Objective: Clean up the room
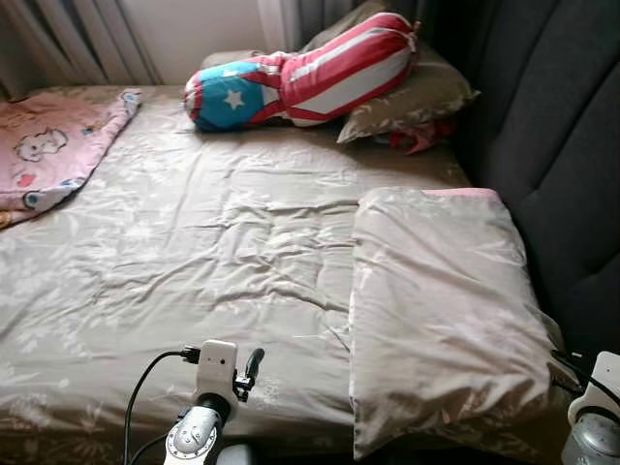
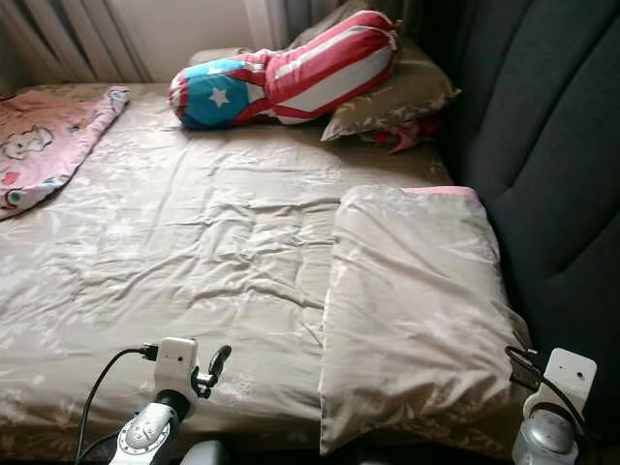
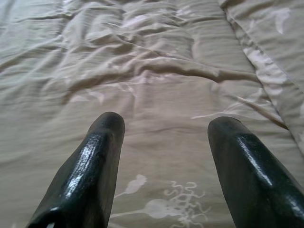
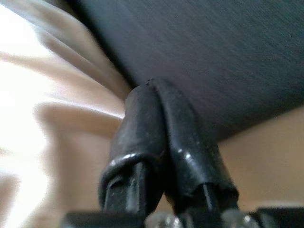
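Observation:
A beige pillow (image 1: 441, 310) lies flat on the right side of the bed, next to the dark headboard (image 1: 542, 116). The wrinkled beige sheet (image 1: 194, 252) covers the rest of the bed. My left gripper (image 3: 166, 122) hovers low over the sheet near the bed's front edge, left of the pillow, open and holding nothing. My right gripper (image 4: 152, 88) is shut, its two fingers pressed together with nothing between them, at the pillow's near right corner beside the headboard. The right wrist (image 1: 596, 407) shows at the bottom right.
A red, white and blue star bolster (image 1: 300, 73) leans on a second beige pillow (image 1: 417, 97) at the far end. Something red (image 1: 421, 136) pokes out under that pillow. A pink cartoon blanket (image 1: 48, 150) lies at the far left, and curtains (image 1: 77, 39) hang behind.

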Controlling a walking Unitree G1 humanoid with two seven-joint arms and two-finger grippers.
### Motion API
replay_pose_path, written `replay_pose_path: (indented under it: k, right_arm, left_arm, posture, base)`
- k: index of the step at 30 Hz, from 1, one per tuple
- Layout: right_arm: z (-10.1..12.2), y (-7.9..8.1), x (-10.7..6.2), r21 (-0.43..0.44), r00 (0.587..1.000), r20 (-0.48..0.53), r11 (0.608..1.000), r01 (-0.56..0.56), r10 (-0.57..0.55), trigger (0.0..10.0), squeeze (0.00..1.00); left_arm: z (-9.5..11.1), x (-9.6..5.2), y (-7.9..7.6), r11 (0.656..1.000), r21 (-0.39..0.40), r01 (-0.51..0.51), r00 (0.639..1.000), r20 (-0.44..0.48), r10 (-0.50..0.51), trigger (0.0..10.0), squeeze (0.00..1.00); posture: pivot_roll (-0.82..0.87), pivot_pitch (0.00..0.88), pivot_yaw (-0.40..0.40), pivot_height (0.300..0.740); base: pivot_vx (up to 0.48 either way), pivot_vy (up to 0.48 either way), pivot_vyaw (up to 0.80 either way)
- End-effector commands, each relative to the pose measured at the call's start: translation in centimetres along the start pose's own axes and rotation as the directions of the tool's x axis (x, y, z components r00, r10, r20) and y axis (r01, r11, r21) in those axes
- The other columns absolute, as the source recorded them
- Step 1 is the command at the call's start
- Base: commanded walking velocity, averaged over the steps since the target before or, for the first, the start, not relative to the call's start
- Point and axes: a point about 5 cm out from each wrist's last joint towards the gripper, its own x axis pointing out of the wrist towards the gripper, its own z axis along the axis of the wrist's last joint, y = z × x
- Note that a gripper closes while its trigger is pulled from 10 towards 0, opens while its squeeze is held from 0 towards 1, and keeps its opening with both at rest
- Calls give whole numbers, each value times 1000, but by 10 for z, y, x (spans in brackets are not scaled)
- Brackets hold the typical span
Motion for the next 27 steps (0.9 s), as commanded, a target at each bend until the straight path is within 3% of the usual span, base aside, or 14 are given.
replay_pose_path:
  k: [1, 5, 9, 11, 13, 19, 27]
  right_arm:
    - [3, 10, -4, 24, 997, 60, 998, -54, 52, 10000, 0]
    - [-5, 17, -25, 32, 982, 179, 998, -63, 56, 10000, 0]
    - [-22, 13, -47, 44, 981, 195, 999, -29, 20, 10000, 0]
    - [-33, 7, -60, 33, 984, 180, 999, -7, 1, 10000, 0]
    - [-57, -2, -68, 48, 997, 53, 997, 53, -56, 10000, 0]
    - [-77, -1, -70, 53, 994, -95, 996, 65, -59, 10000, 0]
    - [-80, 34, -63, 107, 972, -200, 988, -107, 127, 10000, 0]
  left_arm:
    - [-6, -2, -1, 1000, 0, 4, 999, -33, -4, 10000, 0]
    - [-7, -2, -2, 1000, 0, 6, 999, -35, -6, 10000, 0]
    - [-8, -3, -2, 1000, 1, 8, 999, -37, -8, 10000, 0]
    - [-8, -2, -2, 1000, 2, 9, 999, -38, -9, 10000, 0]
    - [-8, -1, -2, 1000, 2, 12, 999, -40, -12, 10000, 0]
    - [-7, 1, -5, 1000, 0, 18, 999, -38, -17, 10000, 0]
    - [-7, 1, -3, 1000, 6, 17, 999, -37, -17, 10000, 0]
  posture:
    - [-41, 78, -8, 651]
    - [-48, 76, -14, 651]
    - [-56, 72, -15, 651]
    - [-60, 71, -15, 651]
    - [-64, 70, -15, 651]
    - [-65, 61, -17, 651]
    - [-57, 47, -12, 651]
  base:
    - [0, 0, 0]
    - [0, 0, 0]
    - [0, 0, 0]
    - [0, 0, 0]
    - [0, 0, 0]
    - [0, 0, 0]
    - [0, 0, 0]
